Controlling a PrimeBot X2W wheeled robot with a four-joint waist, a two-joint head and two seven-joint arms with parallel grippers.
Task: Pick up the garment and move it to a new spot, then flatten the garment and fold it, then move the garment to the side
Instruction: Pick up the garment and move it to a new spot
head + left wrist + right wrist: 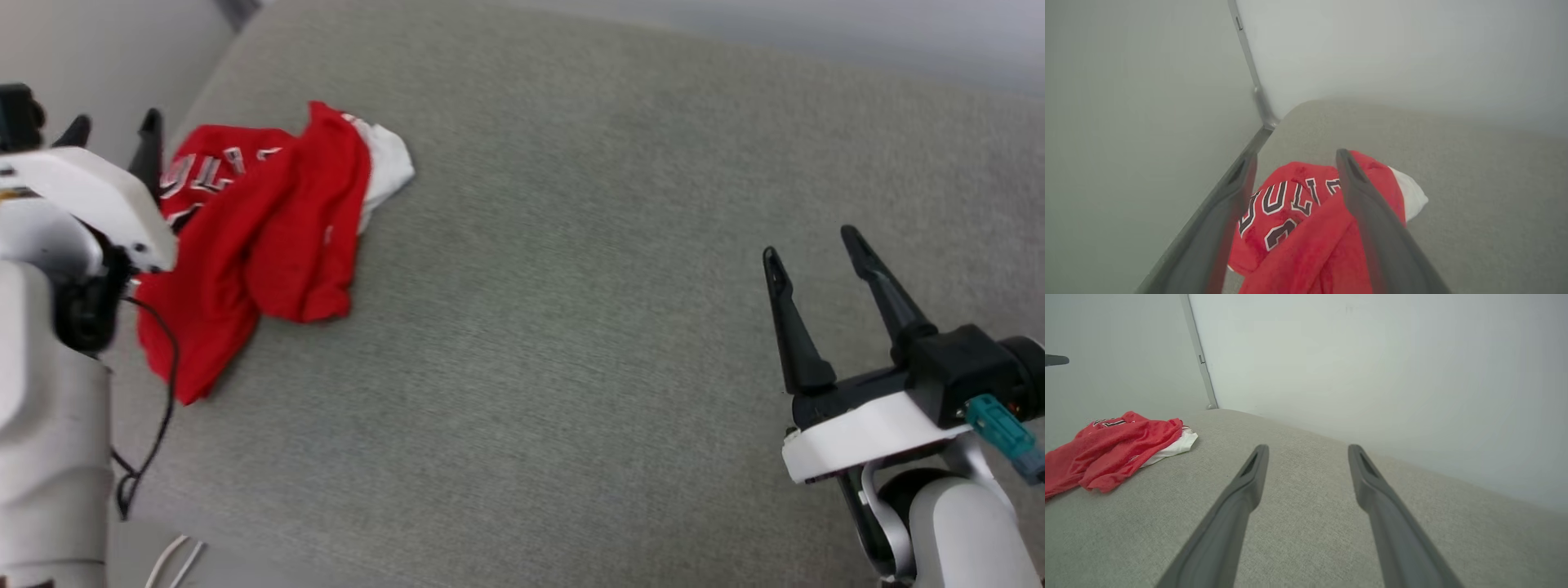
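Head view: my left claw point(114, 129) is hovering at the left edge of the crumpled garment point(269, 220), which is lying at the far left of the grey cloth counter point(571, 343). My right claw point(811, 249) is standing well apart at lower right, fingers pointing up.

Left wrist view: my jaws are gaping wide, gripping nothing, and are framing the garment's point(1298, 241) black lettering.

Right wrist view: my jaws are spread wide over bare cloth, empty. The garment point(1114, 449) is lying far left.
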